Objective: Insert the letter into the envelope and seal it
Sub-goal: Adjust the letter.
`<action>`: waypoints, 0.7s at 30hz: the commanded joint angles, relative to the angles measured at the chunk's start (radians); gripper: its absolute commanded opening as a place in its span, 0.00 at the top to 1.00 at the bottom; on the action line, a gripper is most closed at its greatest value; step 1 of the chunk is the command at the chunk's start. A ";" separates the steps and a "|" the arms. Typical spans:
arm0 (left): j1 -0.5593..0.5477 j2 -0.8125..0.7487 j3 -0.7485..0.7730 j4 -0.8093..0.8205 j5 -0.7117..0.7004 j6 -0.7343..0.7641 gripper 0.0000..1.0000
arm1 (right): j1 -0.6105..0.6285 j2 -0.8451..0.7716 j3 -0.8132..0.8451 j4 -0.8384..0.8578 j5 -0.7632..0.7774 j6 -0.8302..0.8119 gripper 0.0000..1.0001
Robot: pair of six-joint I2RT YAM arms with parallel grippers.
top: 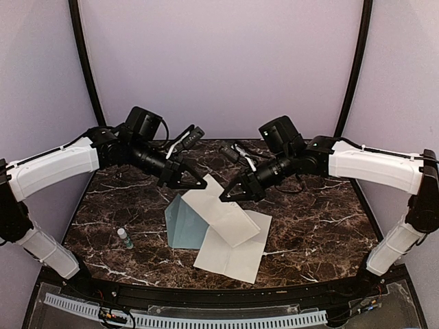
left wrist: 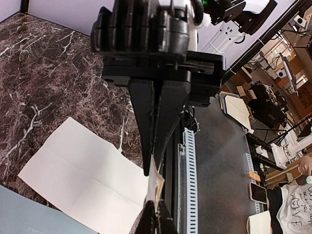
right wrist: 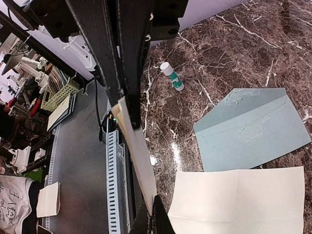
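Standing over the dark marble worktop (top: 309,226), both arms reach in toward the middle of the frame, and each claw is clenched on the letter (top: 221,214). The left claw (top: 199,184) pinches the sheet's upper left edge. The right claw (top: 226,196) pinches its edge just to the right of that, so the two tips sit close together above the centre of the worktop.

The cream sheet is lifted off the surface and slopes down from the claws toward the lower right. A second sheet lies flat on the worktop below it, near the front edge.

In the left wrist view, the fingers are pressed together with a thin sliver of paper caught between them. In the right wrist view, the paper runs edge-on down from the closed fingers toward the bottom of the frame.

The envelope (top: 182,226) lies flat left of centre, below the left claw. Its right side is partly hidden by the letter, and neither claw touches it. A small glue stick (top: 125,238) lies further left, well apart from both.
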 commanded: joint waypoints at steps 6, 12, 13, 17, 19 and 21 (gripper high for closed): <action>-0.001 -0.127 -0.080 0.200 -0.146 -0.124 1.00 | -0.016 -0.109 -0.060 0.163 0.120 0.058 0.41; 0.006 -0.311 -0.301 0.717 -0.458 -0.388 1.00 | -0.078 -0.399 -0.419 0.809 0.478 0.345 0.08; 0.006 -0.327 -0.353 0.836 -0.528 -0.414 1.00 | -0.077 -0.422 -0.486 0.916 0.514 0.398 0.07; 0.005 -0.394 -0.475 1.129 -0.665 -0.561 1.00 | -0.033 -0.405 -0.597 1.179 0.605 0.521 0.06; 0.005 -0.400 -0.509 1.230 -0.686 -0.632 1.00 | 0.008 -0.366 -0.590 1.222 0.636 0.526 0.06; 0.003 -0.398 -0.531 1.291 -0.713 -0.679 1.00 | 0.036 -0.315 -0.579 1.280 0.639 0.557 0.07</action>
